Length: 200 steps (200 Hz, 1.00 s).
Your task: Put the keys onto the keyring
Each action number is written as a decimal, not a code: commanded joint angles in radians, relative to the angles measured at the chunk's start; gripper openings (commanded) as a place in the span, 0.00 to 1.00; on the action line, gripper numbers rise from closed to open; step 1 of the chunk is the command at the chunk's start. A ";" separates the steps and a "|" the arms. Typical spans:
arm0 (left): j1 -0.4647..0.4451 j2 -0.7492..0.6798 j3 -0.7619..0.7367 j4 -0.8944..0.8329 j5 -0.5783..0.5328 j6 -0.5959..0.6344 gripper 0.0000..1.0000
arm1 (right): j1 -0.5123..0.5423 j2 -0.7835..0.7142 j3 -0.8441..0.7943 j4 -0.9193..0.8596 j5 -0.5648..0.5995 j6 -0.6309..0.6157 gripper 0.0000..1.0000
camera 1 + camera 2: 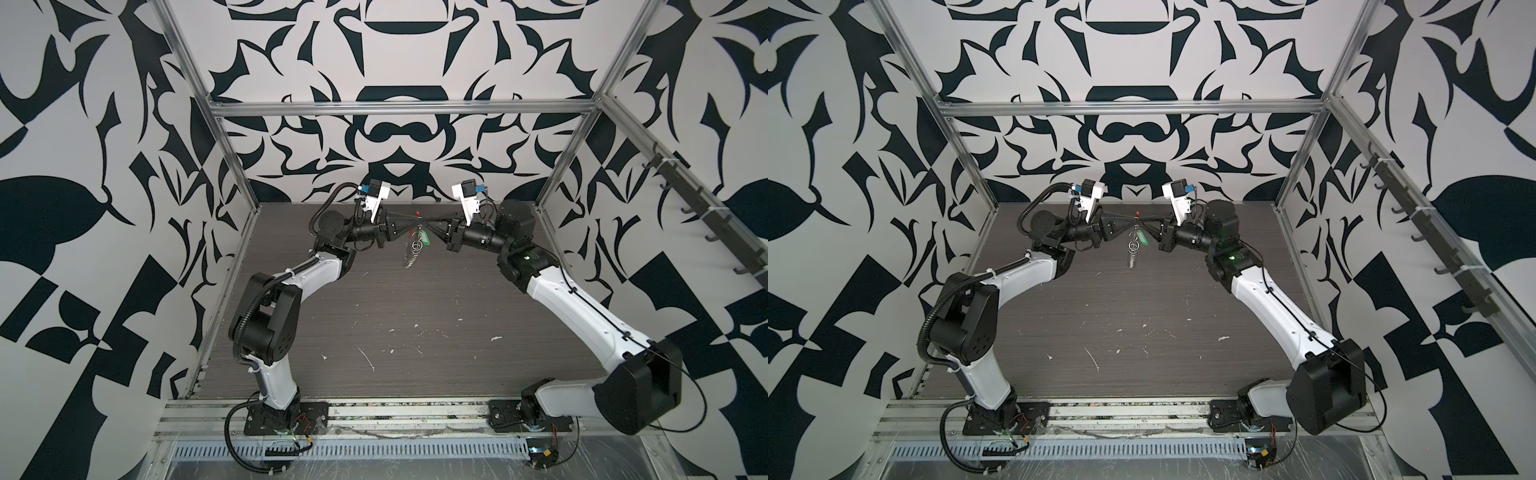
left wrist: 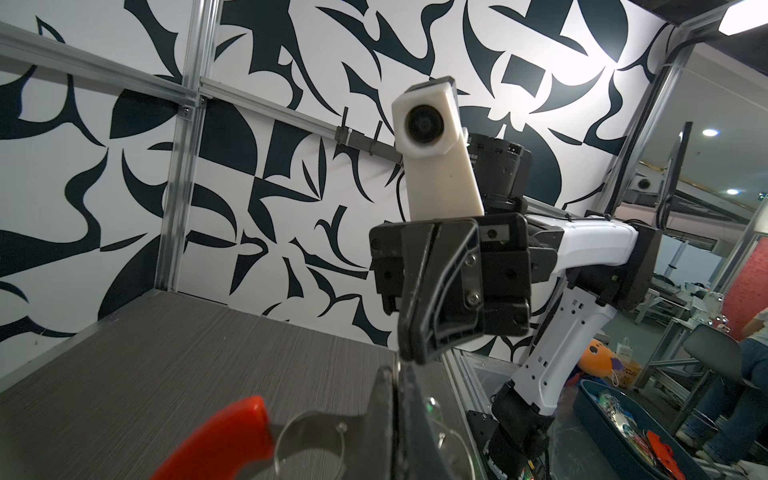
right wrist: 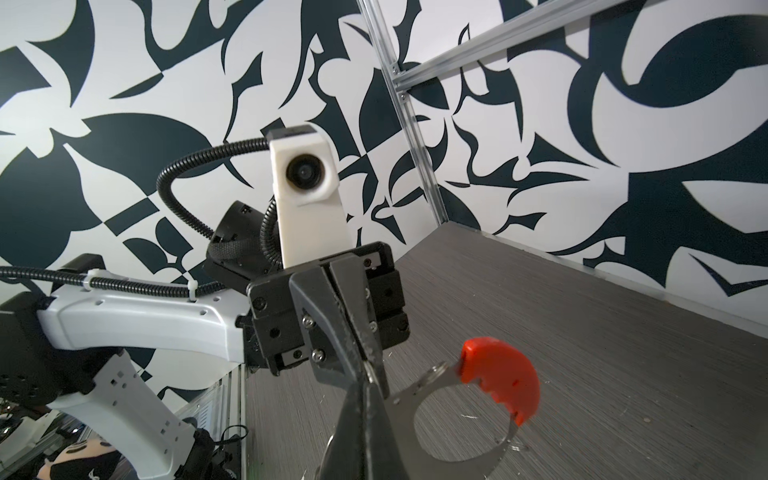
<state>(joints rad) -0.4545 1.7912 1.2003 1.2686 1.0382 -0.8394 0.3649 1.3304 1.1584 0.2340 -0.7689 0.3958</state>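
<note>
The keyring (image 1: 411, 251) (image 1: 1132, 253) hangs in mid-air over the back of the table, a bunch of silver rings dangling from it. Its red-orange segment (image 2: 220, 436) (image 3: 505, 376) joins a flat metal loop (image 2: 320, 432) (image 3: 419, 390). My left gripper (image 1: 415, 222) (image 1: 1134, 222) (image 2: 397, 376) and right gripper (image 1: 424, 224) (image 1: 1141, 223) (image 3: 366, 384) meet tip to tip there, both shut on the loop's edge. The keys, a green tag (image 1: 423, 240) (image 1: 1143, 240), hang just below the right fingertips. How the tag is attached is hidden.
The grey wood-grain table (image 1: 395, 316) carries small white scuffs. Metal frame posts (image 1: 232, 166) and patterned walls close in the back and sides. A rail with black hooks (image 1: 706, 216) runs along the right wall. Both arm bases sit at the front edge.
</note>
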 commanded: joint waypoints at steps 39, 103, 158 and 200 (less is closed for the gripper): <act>-0.008 0.010 0.048 0.064 0.014 -0.016 0.00 | -0.021 -0.024 0.003 0.061 -0.020 0.024 0.00; -0.008 0.017 0.063 0.063 0.021 -0.024 0.00 | -0.021 0.025 0.016 0.128 -0.121 0.101 0.16; -0.007 0.018 0.069 0.063 0.021 -0.028 0.00 | -0.021 0.039 0.017 0.146 -0.138 0.123 0.15; -0.009 0.021 0.072 0.063 0.019 -0.031 0.00 | -0.020 0.053 0.015 0.172 -0.156 0.150 0.15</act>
<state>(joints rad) -0.4595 1.7954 1.2266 1.2751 1.0554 -0.8497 0.3473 1.3830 1.1572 0.3340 -0.8967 0.5190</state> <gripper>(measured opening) 0.044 0.145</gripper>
